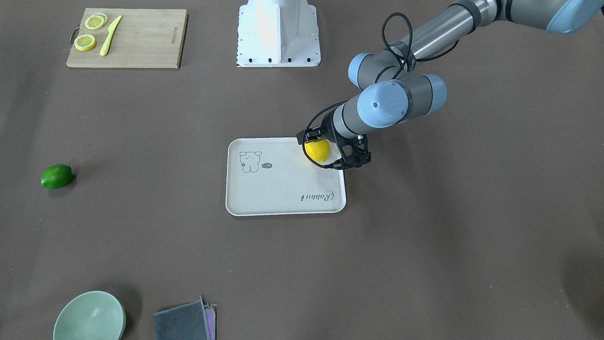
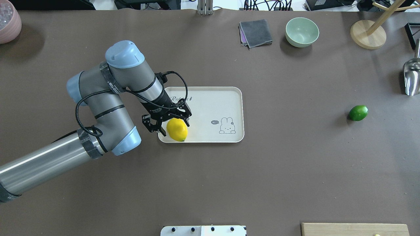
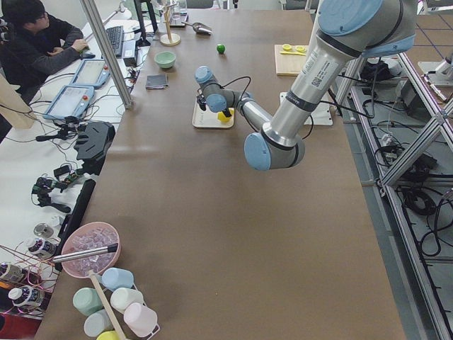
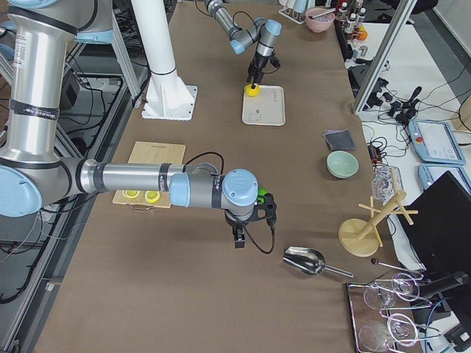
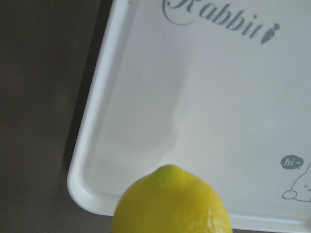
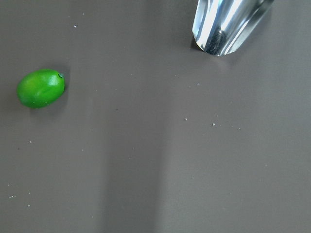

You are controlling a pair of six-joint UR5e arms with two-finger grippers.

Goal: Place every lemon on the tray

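Observation:
The yellow lemon sits between the fingers of my left gripper, very low over the near left corner of the off-white Rabbit tray. The gripper is opening around it. The left wrist view shows the lemon just inside the tray's rim. The green lemon lies on the table far to the right, also in the right wrist view. My right gripper hangs above the green lemon and shows only in the exterior right view. It is wide open.
A metal scoop lies beyond the green lemon. A green bowl, a grey cloth and a wooden stand are at the far edge. A cutting board with lemon slices and a knife is near the robot base.

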